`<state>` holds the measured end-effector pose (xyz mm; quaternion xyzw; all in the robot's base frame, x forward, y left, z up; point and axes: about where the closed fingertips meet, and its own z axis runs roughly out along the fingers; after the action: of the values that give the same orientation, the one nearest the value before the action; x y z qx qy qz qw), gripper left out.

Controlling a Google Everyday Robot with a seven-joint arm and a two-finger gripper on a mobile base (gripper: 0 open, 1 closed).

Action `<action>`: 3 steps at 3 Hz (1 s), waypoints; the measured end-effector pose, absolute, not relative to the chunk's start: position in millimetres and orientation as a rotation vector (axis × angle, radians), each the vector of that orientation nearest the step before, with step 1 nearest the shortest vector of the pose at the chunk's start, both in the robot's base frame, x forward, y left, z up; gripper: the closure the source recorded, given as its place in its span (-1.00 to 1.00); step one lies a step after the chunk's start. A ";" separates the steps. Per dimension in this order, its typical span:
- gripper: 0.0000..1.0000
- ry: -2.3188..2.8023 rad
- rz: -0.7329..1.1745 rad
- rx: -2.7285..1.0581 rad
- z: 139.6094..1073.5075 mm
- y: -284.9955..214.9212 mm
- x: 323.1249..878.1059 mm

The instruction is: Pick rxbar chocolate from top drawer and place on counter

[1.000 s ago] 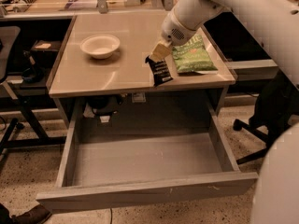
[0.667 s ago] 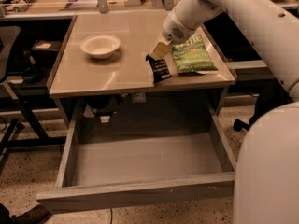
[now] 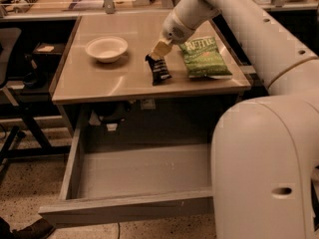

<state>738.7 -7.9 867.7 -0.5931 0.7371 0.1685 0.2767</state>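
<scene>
Your camera shows the small black rxbar chocolate wrapper [image 3: 159, 69] on the glossy beige counter [image 3: 99, 83], just left of the green chip bag [image 3: 204, 58], apparently being set down. The pale gripper [image 3: 160, 49] is at the wrapper's far end, and you cannot tell its grip. Below the bag, the grey metal top drawer [image 3: 144, 176] stands open.

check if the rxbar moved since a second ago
Yes, slightly left: the rxbar chocolate, at the gripper above the counter, now sits farther from the chip bag and nearer the bowl.
</scene>
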 end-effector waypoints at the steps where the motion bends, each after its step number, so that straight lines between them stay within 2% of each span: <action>1: 1.00 1.937 0.518 -1.630 858.8 25.2 753.2; 3: 0.15 1.929 0.516 -1.624 861.1 26.3 756.5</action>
<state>756.5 26.3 861.1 -0.6058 0.7194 0.1925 0.2800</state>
